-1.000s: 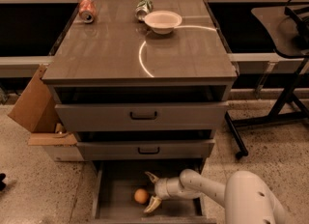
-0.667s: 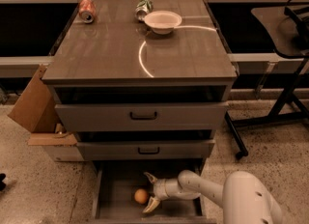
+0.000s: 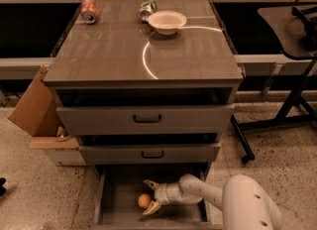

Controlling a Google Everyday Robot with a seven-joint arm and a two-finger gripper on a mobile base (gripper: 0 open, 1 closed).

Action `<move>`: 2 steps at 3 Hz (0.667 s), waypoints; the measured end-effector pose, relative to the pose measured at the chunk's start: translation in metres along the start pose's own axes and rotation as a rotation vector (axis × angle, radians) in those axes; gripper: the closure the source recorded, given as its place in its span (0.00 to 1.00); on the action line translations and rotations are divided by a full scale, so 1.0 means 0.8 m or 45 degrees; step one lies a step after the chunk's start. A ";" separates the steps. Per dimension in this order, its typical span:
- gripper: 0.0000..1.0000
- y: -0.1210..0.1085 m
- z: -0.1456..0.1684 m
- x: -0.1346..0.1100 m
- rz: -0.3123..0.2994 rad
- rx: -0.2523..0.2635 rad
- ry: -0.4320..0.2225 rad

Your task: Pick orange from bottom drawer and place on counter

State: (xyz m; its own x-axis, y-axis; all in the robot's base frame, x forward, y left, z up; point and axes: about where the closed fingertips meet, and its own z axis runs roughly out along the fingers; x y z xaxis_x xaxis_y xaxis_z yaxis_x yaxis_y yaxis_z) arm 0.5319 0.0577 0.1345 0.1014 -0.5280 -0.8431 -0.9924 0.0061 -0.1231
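Little has been moved since a second ago. The two-finger gripper has been eased a shade to the left, toward the fruit, and the small round orange has been left where it lay.

The flat, glossy grey-brown counter, crossed by a thin curved white line, is seen at the top of the cabinet. A white bowl, a crushed reddish soda can and a second, greenish can are set along its far edge. Below it, two grey upper drawers with black handles are seen, the top one pulled out a little. The grey metal bottom drawer is drawn well out, so its shallow tray is exposed.

The white arm is reached into this drawer from the right, low and roughly level. The gripper is held with its fingers spread apart, one toward the back of the drawer and one toward the front.

The orange is found on the drawer floor just to the left of the gripper, at the mouth of the spread fingers and nearer the front one. Whether either finger is touching it cannot be told. Being round, it offers no long axis to be matched. The grasp is judged to turn on a short further advance leftward, so that the fruit is centred between the fingers before they are brought together.
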 end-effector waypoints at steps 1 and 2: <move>0.49 0.002 0.020 0.006 0.005 -0.034 -0.013; 0.72 0.005 0.028 0.006 0.002 -0.053 -0.020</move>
State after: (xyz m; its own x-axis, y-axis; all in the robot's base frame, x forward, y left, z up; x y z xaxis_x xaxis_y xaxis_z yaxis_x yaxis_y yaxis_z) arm 0.5298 0.0739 0.1182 0.1008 -0.5148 -0.8514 -0.9945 -0.0289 -0.1002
